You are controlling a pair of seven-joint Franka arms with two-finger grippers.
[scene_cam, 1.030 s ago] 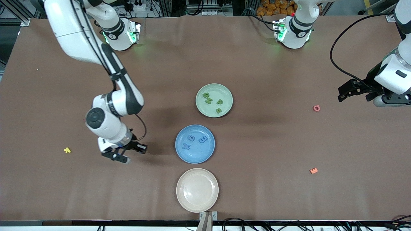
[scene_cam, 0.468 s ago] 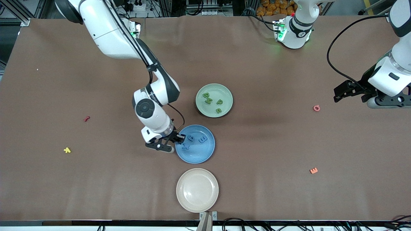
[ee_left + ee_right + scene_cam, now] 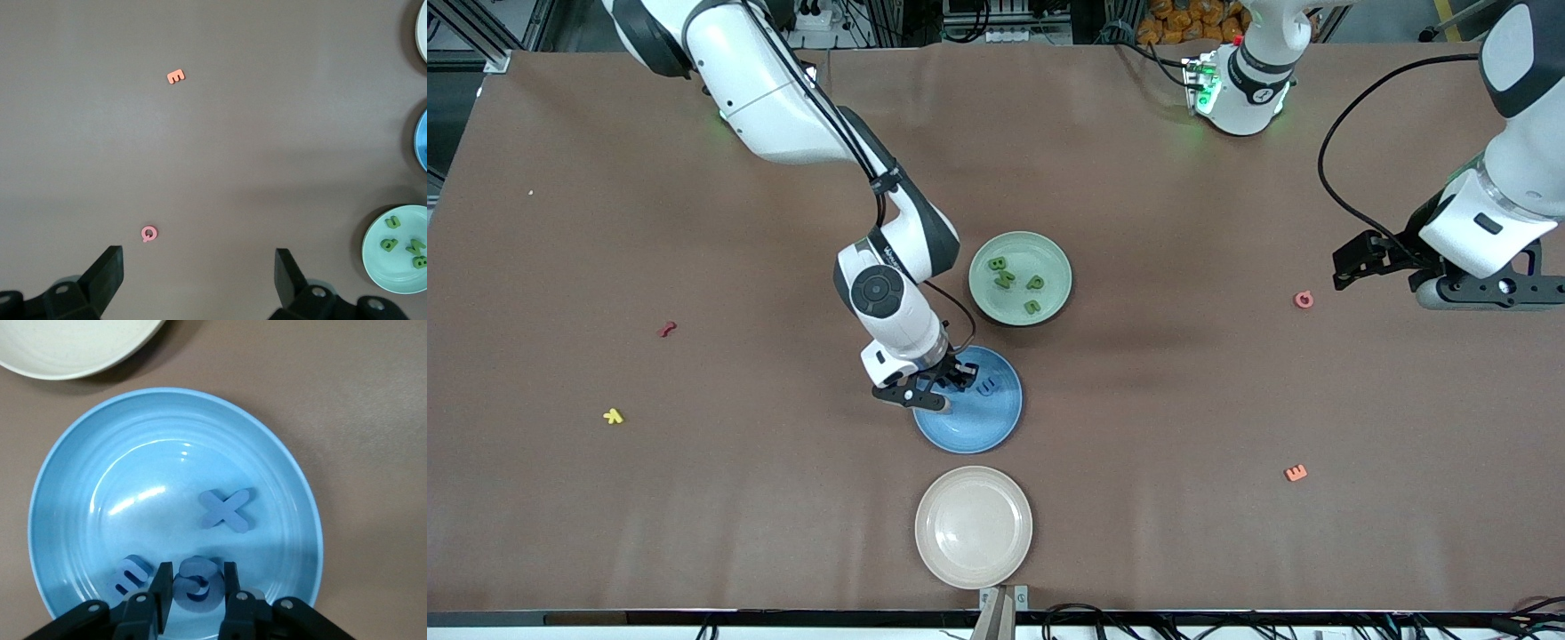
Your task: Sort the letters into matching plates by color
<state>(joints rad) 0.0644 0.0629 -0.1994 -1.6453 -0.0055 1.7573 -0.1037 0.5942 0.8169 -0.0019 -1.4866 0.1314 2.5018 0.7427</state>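
Note:
The blue plate (image 3: 983, 427) lies mid-table. My right gripper (image 3: 951, 378) hangs low over it, shut on a blue letter (image 3: 197, 587). In the right wrist view the blue plate (image 3: 73, 493) holds a blue X (image 3: 227, 510) and a blue 3-shaped letter (image 3: 127, 577) beside the held one. The 3-shaped letter also shows in the front view (image 3: 987, 387); the gripper hides the plate's other letters there. The mint green plate (image 3: 1049, 258) holds several green letters (image 3: 1003, 273). My left gripper (image 3: 1356, 265) is open and empty in the air over bare table at the left arm's end.
A cream plate (image 3: 973, 526) lies nearest the front camera. A pink letter (image 3: 1304, 300) and an orange E (image 3: 1296, 473) lie toward the left arm's end. A red letter (image 3: 665, 329) and a yellow one (image 3: 613, 415) lie toward the right arm's end.
My right gripper has swept from the bare table at the right arm's end to over the blue plate. My left gripper has drifted slightly toward mid-table.

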